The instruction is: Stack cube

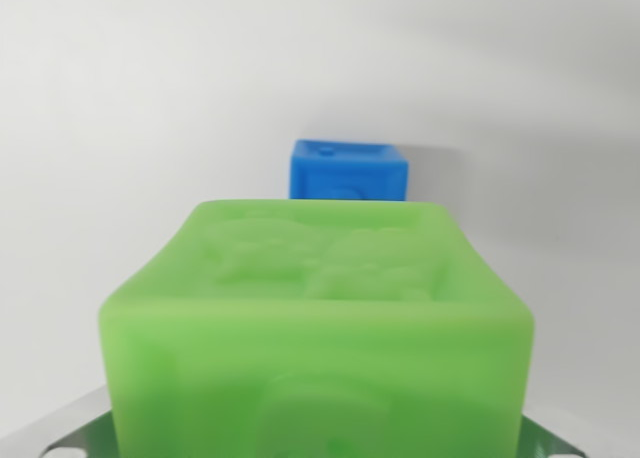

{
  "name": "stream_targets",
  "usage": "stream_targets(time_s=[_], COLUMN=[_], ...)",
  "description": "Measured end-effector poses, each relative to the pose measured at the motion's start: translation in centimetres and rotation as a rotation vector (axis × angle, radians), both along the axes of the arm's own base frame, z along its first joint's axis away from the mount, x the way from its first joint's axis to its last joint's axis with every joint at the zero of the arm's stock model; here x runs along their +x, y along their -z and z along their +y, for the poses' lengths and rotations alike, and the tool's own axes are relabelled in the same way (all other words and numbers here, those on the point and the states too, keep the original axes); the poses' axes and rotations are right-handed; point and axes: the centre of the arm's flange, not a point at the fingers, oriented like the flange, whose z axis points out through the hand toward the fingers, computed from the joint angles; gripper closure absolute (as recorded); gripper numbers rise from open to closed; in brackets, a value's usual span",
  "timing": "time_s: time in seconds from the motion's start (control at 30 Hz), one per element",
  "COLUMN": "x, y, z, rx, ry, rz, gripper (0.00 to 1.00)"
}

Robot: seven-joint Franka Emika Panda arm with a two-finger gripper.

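A translucent green cube [320,318] with an embossed top fills the lower half of the wrist view, very close to the camera. It sits between the two metal fingers [72,433] of my gripper [315,443], whose edges show only at the bottom corners, so the gripper is shut on it. Beyond the green cube, a smaller-looking blue cube [348,170] rests on the white surface, just right of centre. The blue cube's lower part is hidden behind the green cube's top edge. I cannot tell how high the green cube hangs above the surface.
A plain white tabletop [120,128] spreads all around both cubes, with a soft shadow to the right of the blue cube. Nothing else is in view.
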Motion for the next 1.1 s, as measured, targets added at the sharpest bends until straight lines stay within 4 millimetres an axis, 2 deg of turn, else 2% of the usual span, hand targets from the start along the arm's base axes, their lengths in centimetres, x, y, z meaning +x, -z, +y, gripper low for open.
stream_targets(time_s=[0.3,0.63,1.1], x=[0.0,0.0,0.0], y=[0.0,3.6,7.2], z=[-1.4,-1.4,-1.4], rx=[0.001,0.005,0.006], ry=[0.024,0.023,0.023], rz=[0.001,0.009,0.007], gripper=[1.00,1.00,1.00])
